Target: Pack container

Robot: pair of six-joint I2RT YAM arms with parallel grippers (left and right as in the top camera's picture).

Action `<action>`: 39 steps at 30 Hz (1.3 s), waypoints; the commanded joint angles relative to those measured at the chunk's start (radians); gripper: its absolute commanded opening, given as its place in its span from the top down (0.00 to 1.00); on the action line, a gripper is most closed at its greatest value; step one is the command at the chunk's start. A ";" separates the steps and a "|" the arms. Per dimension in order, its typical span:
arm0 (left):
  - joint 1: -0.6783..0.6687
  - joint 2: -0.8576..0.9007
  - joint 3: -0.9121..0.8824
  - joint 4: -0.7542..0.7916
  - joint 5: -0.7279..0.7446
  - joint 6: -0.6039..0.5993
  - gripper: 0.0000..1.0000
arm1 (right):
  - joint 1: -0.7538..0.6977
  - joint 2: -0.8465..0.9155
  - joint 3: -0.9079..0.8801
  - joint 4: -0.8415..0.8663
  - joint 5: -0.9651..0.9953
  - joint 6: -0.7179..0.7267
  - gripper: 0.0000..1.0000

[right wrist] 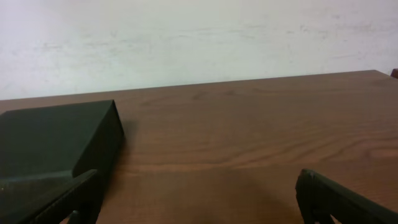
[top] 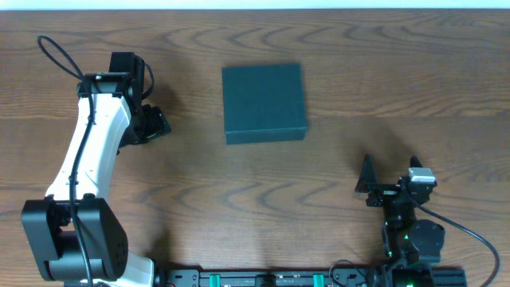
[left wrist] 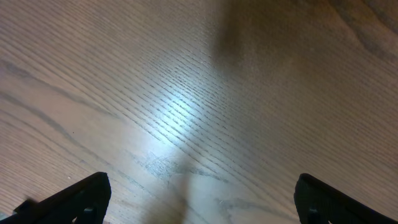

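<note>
The container (top: 264, 102) is a dark teal square box, lid closed, lying flat on the wooden table at the middle back. It also shows in the right wrist view (right wrist: 56, 143) at the left. My left gripper (top: 155, 121) is open and empty, left of the container, pointing down at bare wood (left wrist: 199, 199). My right gripper (top: 389, 171) is open and empty near the front right, well short of the container (right wrist: 199, 199).
The wooden table (top: 382, 72) spans the whole view. A white wall (right wrist: 199, 37) stands behind its far edge. Cables and arm bases (top: 319, 277) sit along the front edge.
</note>
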 commanded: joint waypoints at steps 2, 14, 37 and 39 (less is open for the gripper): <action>0.008 -0.017 -0.002 -0.023 -0.007 0.000 0.05 | 0.014 -0.005 -0.002 -0.006 0.006 0.012 0.01; -0.056 -0.378 -0.003 0.053 0.123 -0.008 0.05 | 0.014 -0.005 -0.002 -0.006 0.006 0.012 0.01; -0.135 -1.140 -0.370 0.663 0.139 0.489 0.05 | 0.014 -0.005 -0.002 -0.006 0.007 0.012 0.01; -0.135 -1.210 -0.499 0.788 0.146 0.490 0.05 | 0.014 -0.005 -0.002 -0.006 0.006 0.012 0.01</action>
